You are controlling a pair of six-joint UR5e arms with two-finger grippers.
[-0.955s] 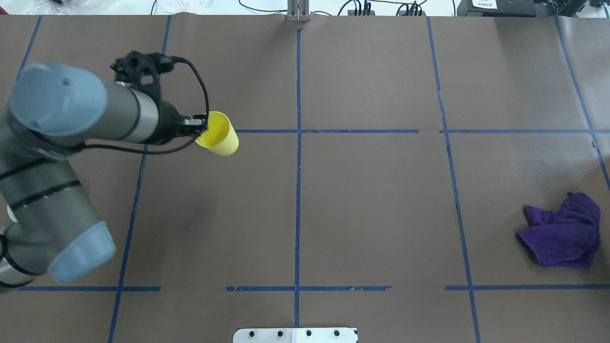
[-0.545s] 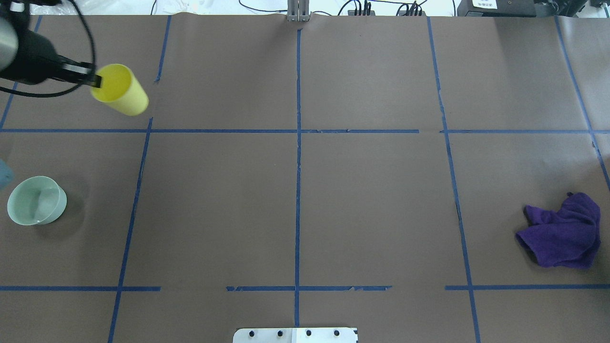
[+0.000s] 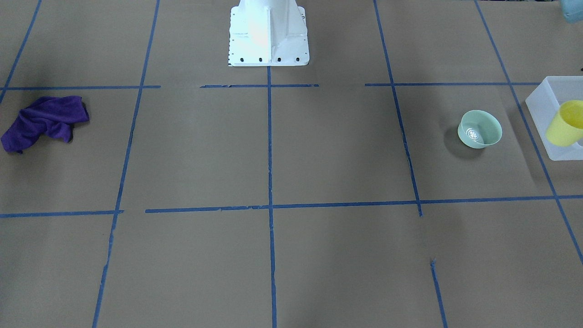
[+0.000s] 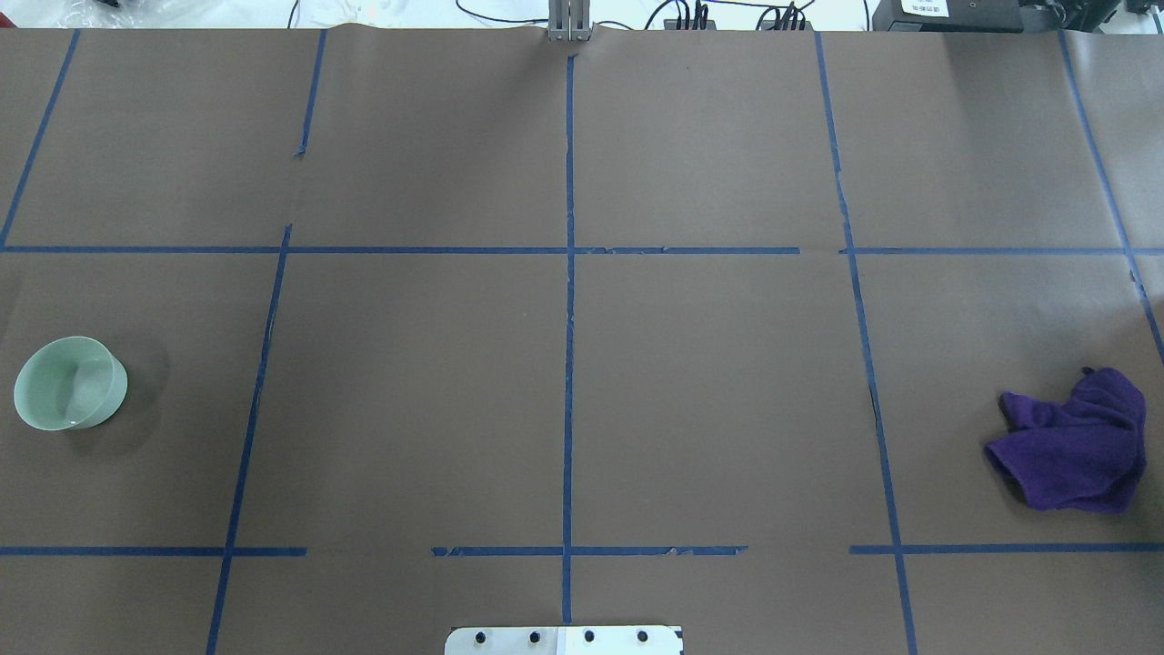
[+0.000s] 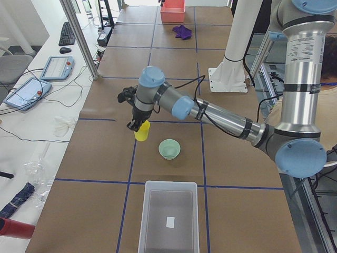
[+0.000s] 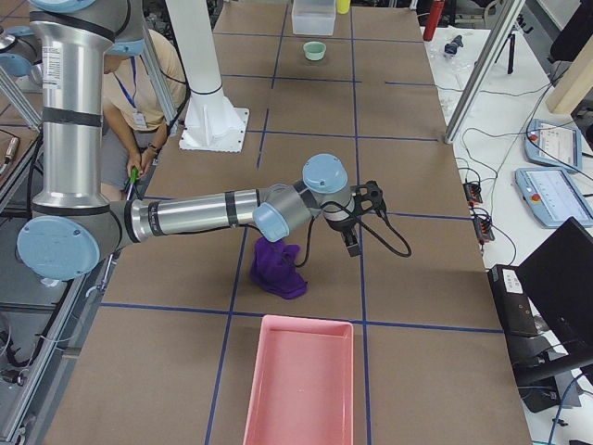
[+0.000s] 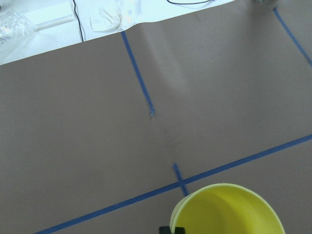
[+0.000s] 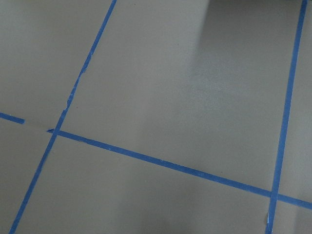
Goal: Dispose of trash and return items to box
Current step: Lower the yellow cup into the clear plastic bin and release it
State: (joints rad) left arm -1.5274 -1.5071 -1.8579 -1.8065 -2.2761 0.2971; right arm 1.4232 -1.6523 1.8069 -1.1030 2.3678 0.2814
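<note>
The yellow cup (image 3: 565, 124) hangs tilted over the frosted-white box (image 3: 539, 107) at the front-facing view's right edge. The left wrist view shows the cup's open rim (image 7: 226, 209) with a fingertip (image 7: 178, 229) on it. In the exterior left view my left gripper (image 5: 136, 125) holds the cup (image 5: 141, 132) above the table, near the mint-green bowl (image 5: 169, 149) and the box (image 5: 169, 216). The bowl (image 4: 70, 383) stands upright and empty on the table, just beside the box (image 3: 480, 130). My right gripper (image 6: 352, 243) hovers by the purple cloth; I cannot tell if it is open or shut.
A purple cloth (image 4: 1073, 441) lies crumpled at the table's right end in the overhead view, at the left in the front-facing view (image 3: 43, 120). A pink tray (image 6: 298, 380) stands beyond it at the table's end. The robot's white base (image 3: 268, 32) is at the near middle edge.
My left arm carried the yellow cup to the left and out of the overhead view. The bowl, hidden under the arm at first, already showed before now.
</note>
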